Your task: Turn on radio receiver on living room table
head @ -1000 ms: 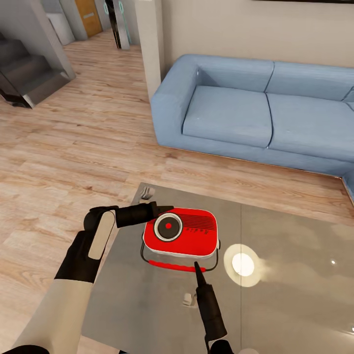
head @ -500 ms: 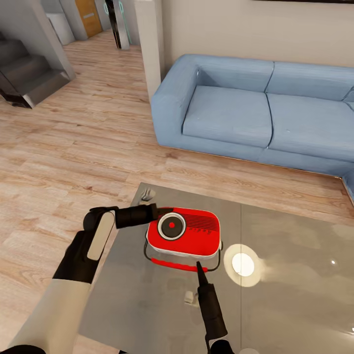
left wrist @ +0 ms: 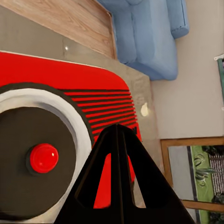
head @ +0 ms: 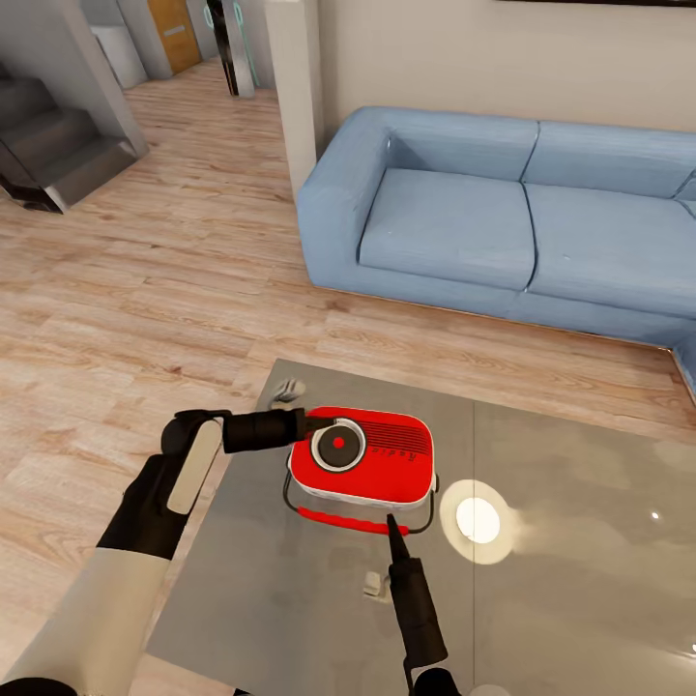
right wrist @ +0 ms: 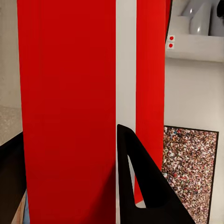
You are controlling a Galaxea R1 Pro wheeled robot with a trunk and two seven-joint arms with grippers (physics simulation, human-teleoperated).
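The red radio receiver [head: 372,462] is held flat in my right gripper just above the surface near the left far corner of the glossy grey table [head: 280,599], its round dial with a red button [head: 338,444] facing up. My left gripper [head: 327,422] comes in from the left, shut, with its tip over the edge of the dial. In the left wrist view the joined fingertips [left wrist: 116,133] sit above the grille beside the radio's dial [left wrist: 44,157]. My right gripper [head: 391,523] points at the radio's near side by its red handle [head: 338,522]. Its fingers [right wrist: 137,177] stand apart, with the radio's red and white side [right wrist: 70,84] showing between them.
A blue sectional sofa [head: 454,222] stands beyond the table across a strip of wood floor [head: 145,319]. A white pillar [head: 295,87] rises at the sofa's left end and grey stairs [head: 48,145] sit far left. A bright lamp reflection [head: 478,522] lies on the tabletop right of the radio.
The radio has moved slightly to the right. My left gripper barely moved at first, then shifted slightly toward the near side, its tip coming over the dial's edge. The right gripper has barely moved.
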